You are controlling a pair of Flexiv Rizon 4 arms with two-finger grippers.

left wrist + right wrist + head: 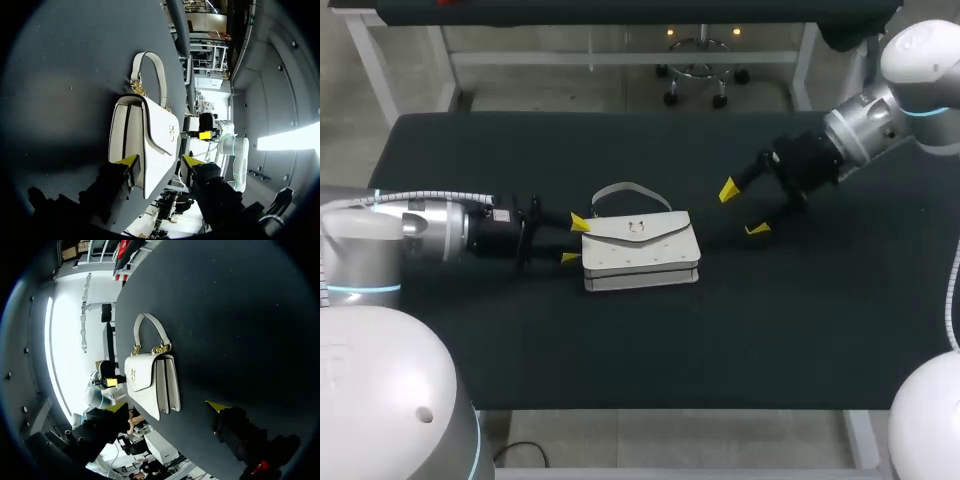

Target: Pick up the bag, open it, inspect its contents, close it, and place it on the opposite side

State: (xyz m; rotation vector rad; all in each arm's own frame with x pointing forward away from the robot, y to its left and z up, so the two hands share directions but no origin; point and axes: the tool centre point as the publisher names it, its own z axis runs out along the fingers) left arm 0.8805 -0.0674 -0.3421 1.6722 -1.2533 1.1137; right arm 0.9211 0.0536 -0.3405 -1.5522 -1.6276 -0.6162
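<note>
Fingers (129, 162) of our left gripper (574, 240) are straddling the bag's (640, 250) end, open and gripping nothing, mid table (800, 330), right gripper (742, 210) is gaping empty well apart, so we're thinking center up, then squeeze evenly.

Smooth white leather-look bag (640, 255) on matt dark cloth table (770, 330).

Left tool (575, 240), right tool (742, 210) spread wide
</note>
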